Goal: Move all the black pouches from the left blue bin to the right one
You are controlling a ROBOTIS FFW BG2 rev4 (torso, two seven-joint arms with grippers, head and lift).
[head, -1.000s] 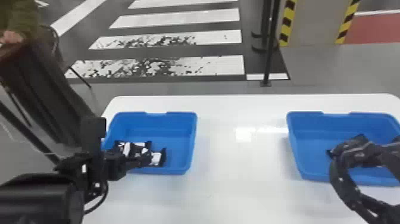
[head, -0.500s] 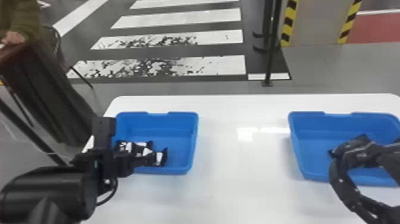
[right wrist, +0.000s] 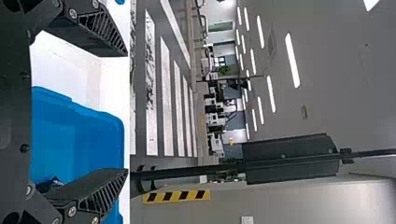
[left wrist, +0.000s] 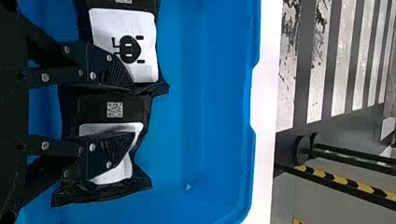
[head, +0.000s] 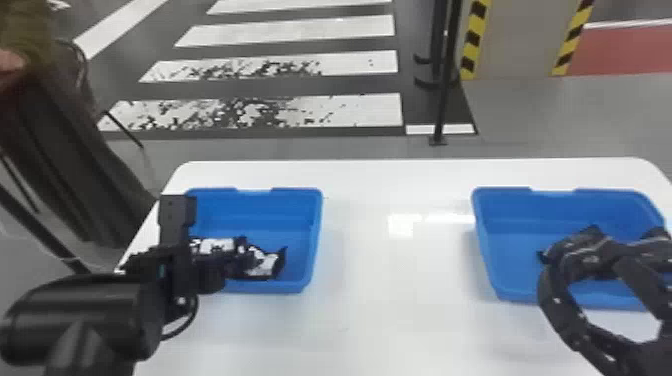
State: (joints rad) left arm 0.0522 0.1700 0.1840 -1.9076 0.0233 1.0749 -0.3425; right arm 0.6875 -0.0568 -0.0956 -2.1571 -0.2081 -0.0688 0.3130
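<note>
My left gripper (head: 240, 260) is low in the left blue bin (head: 316, 240), over black pouches with white labels (head: 266, 264). In the left wrist view, the left gripper (left wrist: 126, 112) is closing, its fingers over a pouch (left wrist: 114, 109) that lies between them; a second pouch (left wrist: 123, 44) lies right beside it, under one finger. My right gripper (head: 575, 250) is over the right blue bin (head: 487, 240), where dark pouches (head: 595, 234) lie partly hidden behind it. In the right wrist view, the right gripper (right wrist: 127, 112) has its fingers wide apart with nothing between them.
Both bins stand on a white table (head: 390, 300), with a wide stretch of tabletop between them. A black pole (head: 445, 90) rises beyond the far edge. A person's hand (head: 10, 61) shows at the far left.
My left arm has moved to the right, bringing its gripper further over the pouches in the left bin. My right arm looks unmoved.
</note>
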